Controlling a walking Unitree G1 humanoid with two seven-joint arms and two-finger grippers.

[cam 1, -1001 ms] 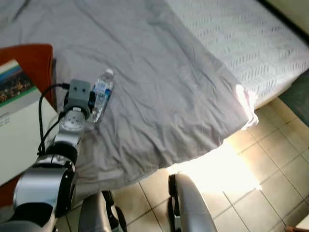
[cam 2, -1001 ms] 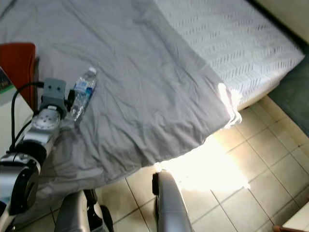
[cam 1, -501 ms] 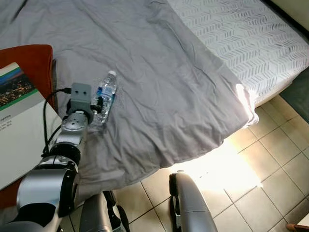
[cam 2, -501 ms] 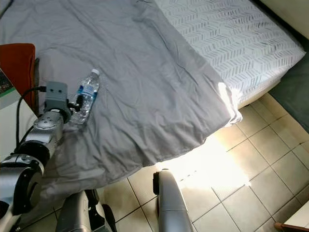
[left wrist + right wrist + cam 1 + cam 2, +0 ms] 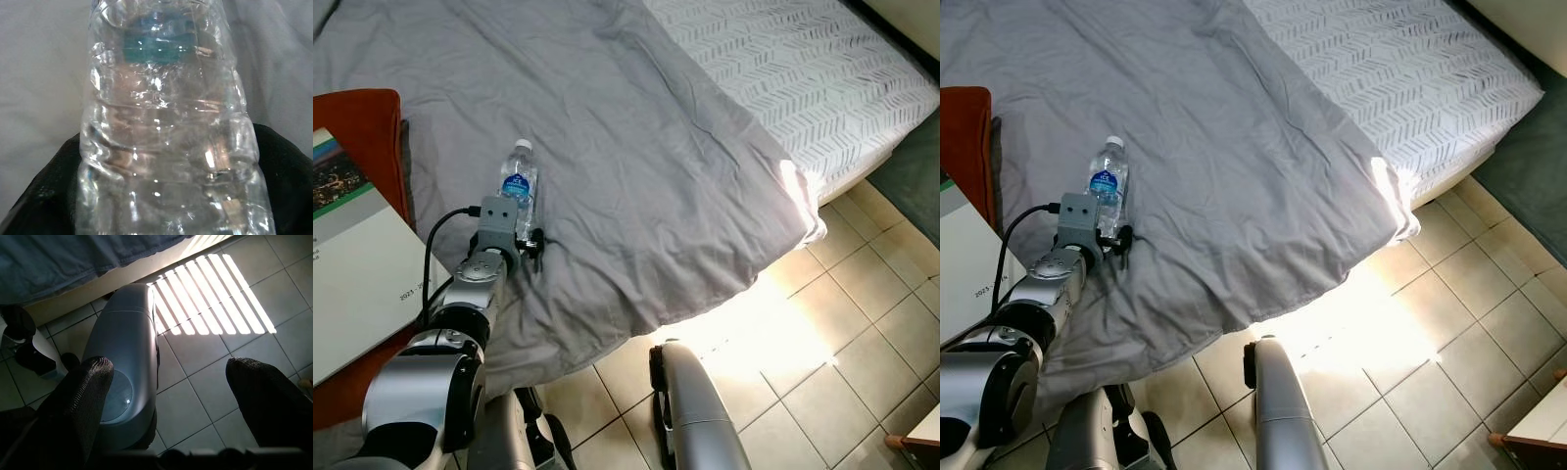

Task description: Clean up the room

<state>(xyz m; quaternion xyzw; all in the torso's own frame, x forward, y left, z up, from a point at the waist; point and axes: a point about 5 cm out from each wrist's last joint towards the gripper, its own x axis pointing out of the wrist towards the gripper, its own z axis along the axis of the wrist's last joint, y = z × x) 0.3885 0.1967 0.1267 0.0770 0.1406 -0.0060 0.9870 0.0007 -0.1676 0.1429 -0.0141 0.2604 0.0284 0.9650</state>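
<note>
A clear water bottle with a blue label and white cap lies on the grey bedcover, cap pointing away from me. My left gripper is at the bottle's base end, open, resting low on the cover. In the left wrist view the bottle sits between the black fingers, which stand close on either side of it. My right gripper hangs open over the tiled floor beside my own silver leg, holding nothing.
An orange cushion and a large white booklet lie to the left of the bottle. A white patterned sheet covers the bed's far right. Sunlit floor tiles run along the bed's edge.
My left gripper has drawn back along the bottle, from beside its middle to its base end, and now lines up with it. The camera has shifted slightly.
</note>
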